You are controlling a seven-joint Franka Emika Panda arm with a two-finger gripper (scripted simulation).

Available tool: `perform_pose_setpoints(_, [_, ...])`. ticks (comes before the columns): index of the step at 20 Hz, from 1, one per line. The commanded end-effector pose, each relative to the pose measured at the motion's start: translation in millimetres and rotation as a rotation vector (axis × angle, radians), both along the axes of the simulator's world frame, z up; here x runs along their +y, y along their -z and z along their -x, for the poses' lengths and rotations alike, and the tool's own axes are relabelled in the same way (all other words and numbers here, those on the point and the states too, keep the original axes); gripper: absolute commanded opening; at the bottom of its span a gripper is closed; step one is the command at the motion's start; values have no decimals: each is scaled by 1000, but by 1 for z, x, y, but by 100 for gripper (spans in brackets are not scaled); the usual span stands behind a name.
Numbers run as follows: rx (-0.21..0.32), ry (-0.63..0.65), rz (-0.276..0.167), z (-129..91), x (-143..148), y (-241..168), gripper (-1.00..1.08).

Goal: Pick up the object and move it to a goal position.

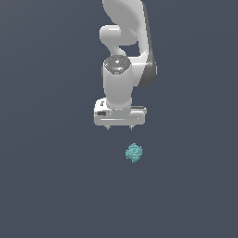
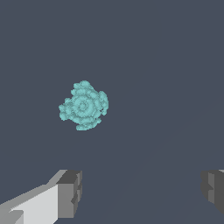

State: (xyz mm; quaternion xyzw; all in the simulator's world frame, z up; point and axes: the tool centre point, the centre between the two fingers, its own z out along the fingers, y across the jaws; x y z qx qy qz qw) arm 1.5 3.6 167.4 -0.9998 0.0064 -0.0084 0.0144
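Observation:
The object [image 1: 134,152] is a small teal, knobbly, roughly round lump lying on the dark grey floor, a little toward the exterior view's right of the white arm's hand. The wrist view shows the object [image 2: 83,105] as a ringed, bumpy cluster lying apart from both fingers. My gripper [image 1: 119,127] hangs above and behind it, only the short fingertips showing under the white hand. In the wrist view the gripper [image 2: 142,192] is open, its grey pads [image 2: 70,192] far apart with bare floor between them. Nothing is held.
The white arm [image 1: 125,42] rises out of the exterior view's upper edge. A flat dark grey floor [image 1: 46,186] fills everything else in both views.

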Motion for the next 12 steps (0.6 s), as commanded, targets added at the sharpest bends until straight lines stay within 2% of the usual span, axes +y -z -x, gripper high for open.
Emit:
perform_pose_setpoints(1, [0,0,0,0,0,0,100])
perform_pose_setpoints(12, [0,-31,23,-4,13,0,100])
